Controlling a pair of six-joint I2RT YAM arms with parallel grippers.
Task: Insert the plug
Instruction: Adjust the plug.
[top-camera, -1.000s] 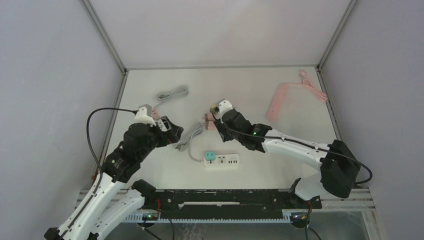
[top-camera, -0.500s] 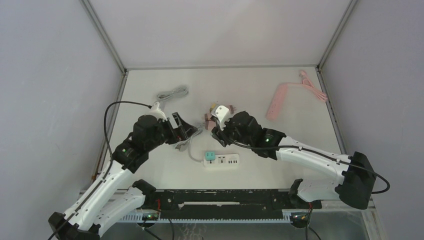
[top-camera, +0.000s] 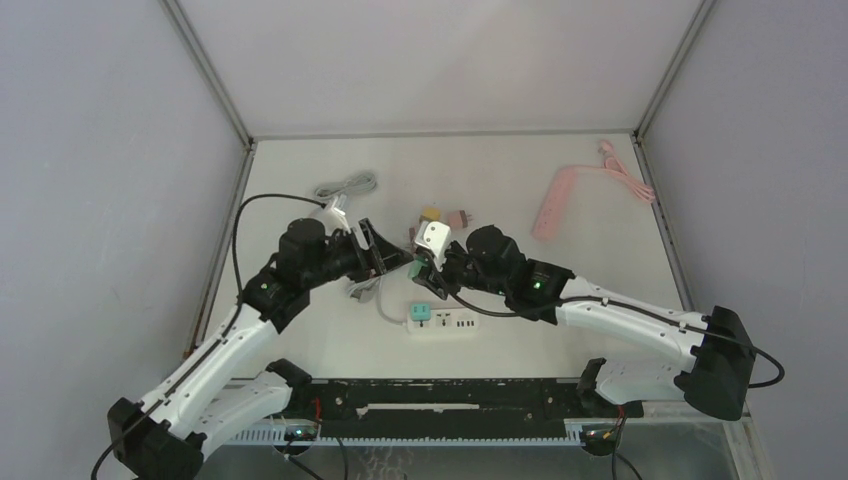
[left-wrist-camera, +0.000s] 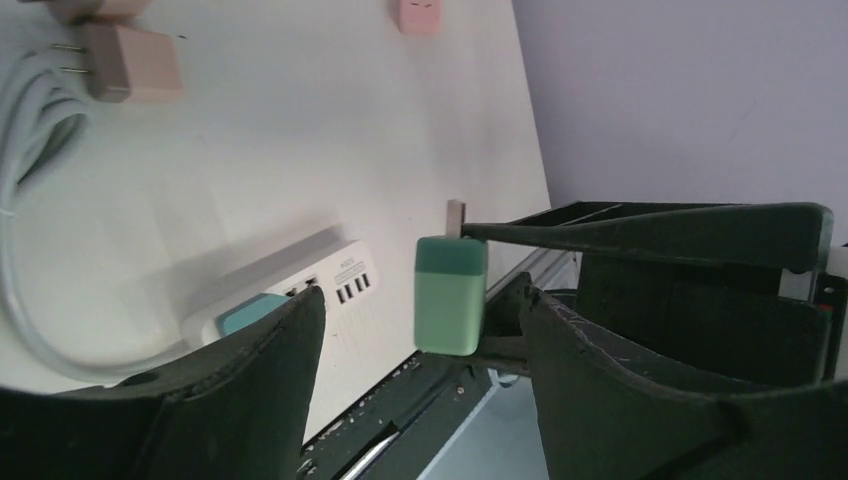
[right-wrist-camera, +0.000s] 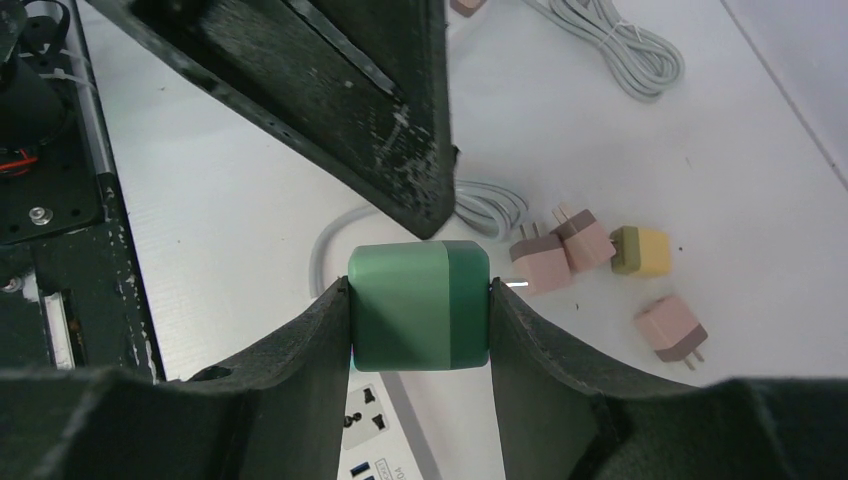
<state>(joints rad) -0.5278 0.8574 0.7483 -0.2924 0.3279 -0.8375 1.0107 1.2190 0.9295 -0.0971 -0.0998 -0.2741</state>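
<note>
Pinching green plug (right-wrist-camera: 418, 320) between right gripper (right-wrist-camera: 420, 292) fingers, left gripper (left-wrist-camera: 420, 312) fingers spread close by, power strip (top-camera: 455, 322) near

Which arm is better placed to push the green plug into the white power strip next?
Right, probably. Its tool is shut on the green plug, close to the white power strip. The left tool is open, its fingers either side of the plug, gripping nothing.

The plug (top-camera: 413, 270) sits at eleven o'clock of the power strip (top-camera: 443, 321). Adapters (top-camera: 460, 218) lie at twelve, another strip (top-camera: 553, 205) between one and two.
</note>
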